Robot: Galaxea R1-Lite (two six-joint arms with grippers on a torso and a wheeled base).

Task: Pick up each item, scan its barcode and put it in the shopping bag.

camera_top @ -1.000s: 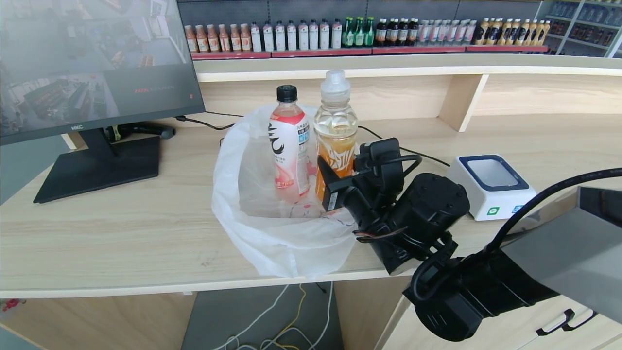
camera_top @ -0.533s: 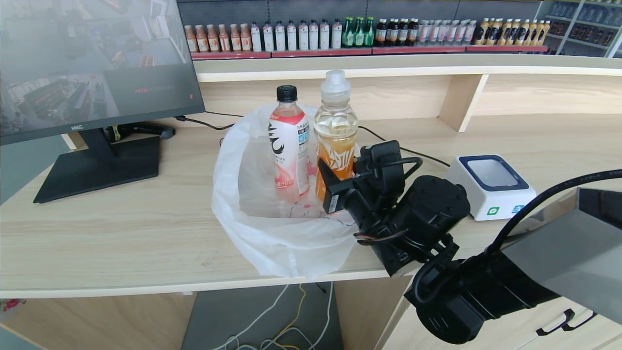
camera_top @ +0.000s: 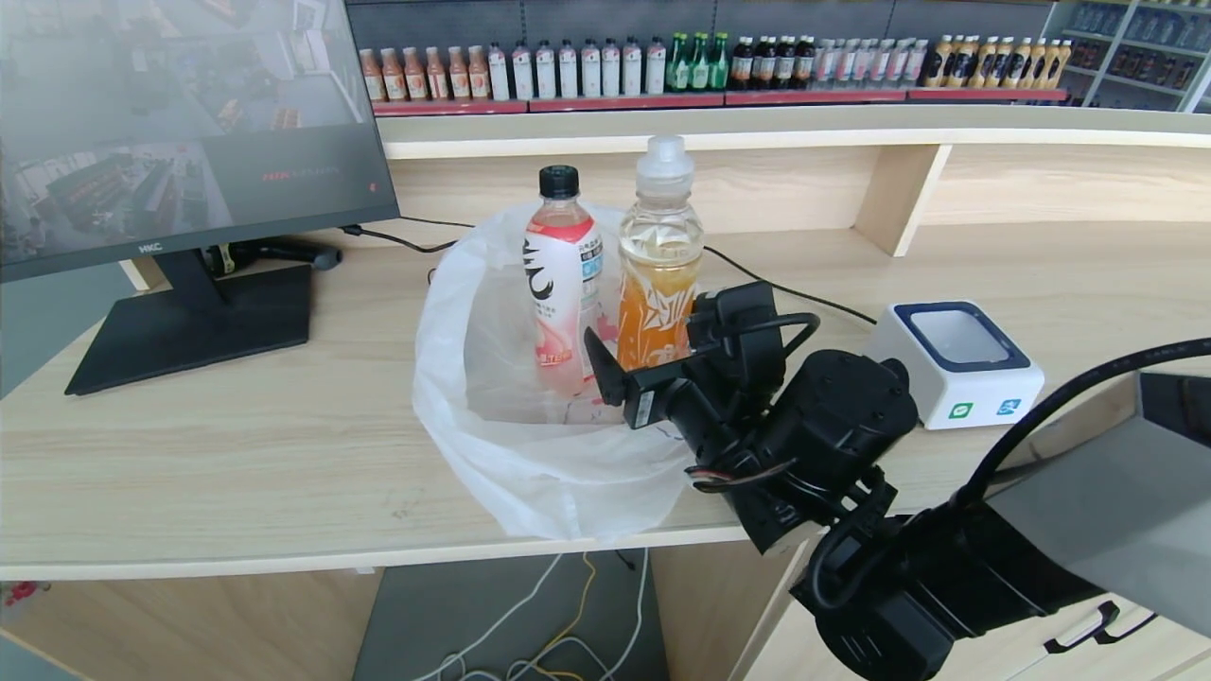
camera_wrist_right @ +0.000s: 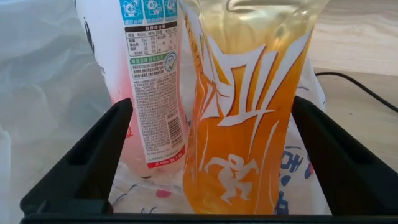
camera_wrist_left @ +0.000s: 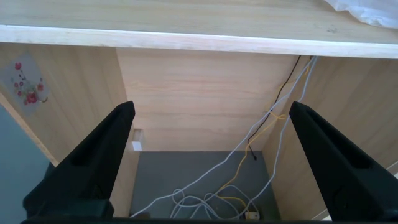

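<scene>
A white shopping bag (camera_top: 492, 445) sits open on the wooden counter. Inside it stand a pink-and-white bottle (camera_top: 562, 284) and an orange drink bottle (camera_top: 659, 284), side by side and upright. My right gripper (camera_top: 648, 359) reaches into the bag from the right, open, with its fingers (camera_top: 605, 364) spread on either side of the orange bottle's lower half. In the right wrist view the orange bottle (camera_wrist_right: 249, 124) stands between the fingers (camera_wrist_right: 81, 162) with a gap on each side, the pink bottle (camera_wrist_right: 152, 93) beside it. My left gripper (camera_wrist_left: 211, 162) is open in front of the counter, higher than its top, holding nothing.
A white barcode scanner (camera_top: 956, 364) stands right of the bag. A monitor (camera_top: 180, 123) on a black stand is at the left, a handheld scanner (camera_top: 274, 253) behind it. A raised shelf with a wooden divider (camera_top: 899, 199) runs along the back. Cables (camera_wrist_left: 249, 174) hang under the counter.
My right gripper has opened and let go of the orange bottle, which now stands a little further right in the bag. The left arm has not moved.
</scene>
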